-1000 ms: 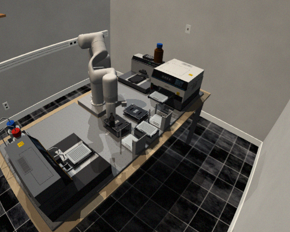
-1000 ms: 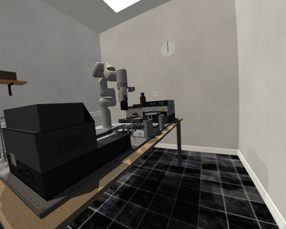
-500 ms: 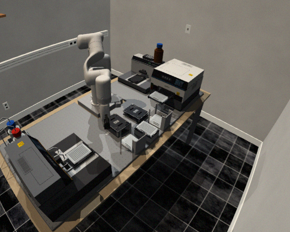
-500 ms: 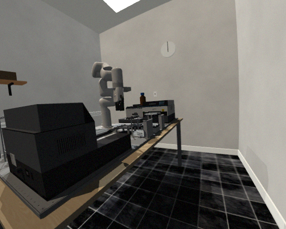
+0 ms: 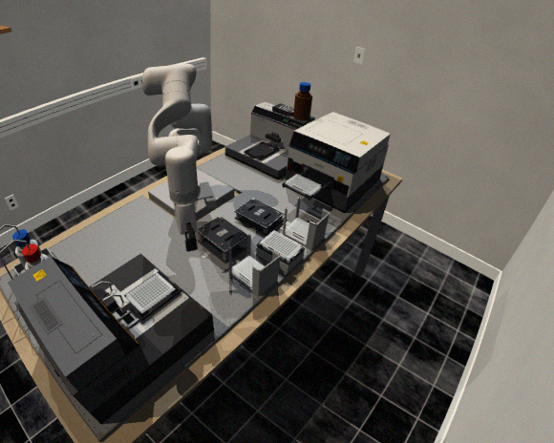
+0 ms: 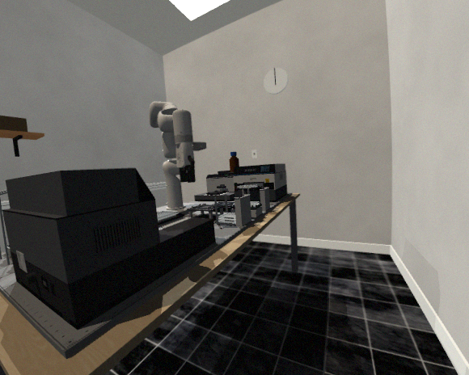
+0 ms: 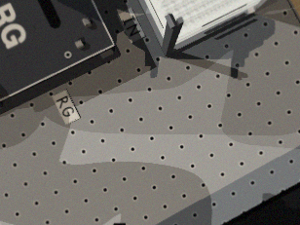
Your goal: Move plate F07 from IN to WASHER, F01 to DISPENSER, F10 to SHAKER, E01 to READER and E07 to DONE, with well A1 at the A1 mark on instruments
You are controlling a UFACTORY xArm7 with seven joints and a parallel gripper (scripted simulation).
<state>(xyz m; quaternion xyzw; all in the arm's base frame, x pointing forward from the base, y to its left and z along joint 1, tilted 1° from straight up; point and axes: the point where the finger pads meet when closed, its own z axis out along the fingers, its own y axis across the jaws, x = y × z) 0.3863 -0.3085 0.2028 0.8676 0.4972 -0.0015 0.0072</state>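
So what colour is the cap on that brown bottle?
Blue: the brown bottle has a blue cap, clearest from the top view.
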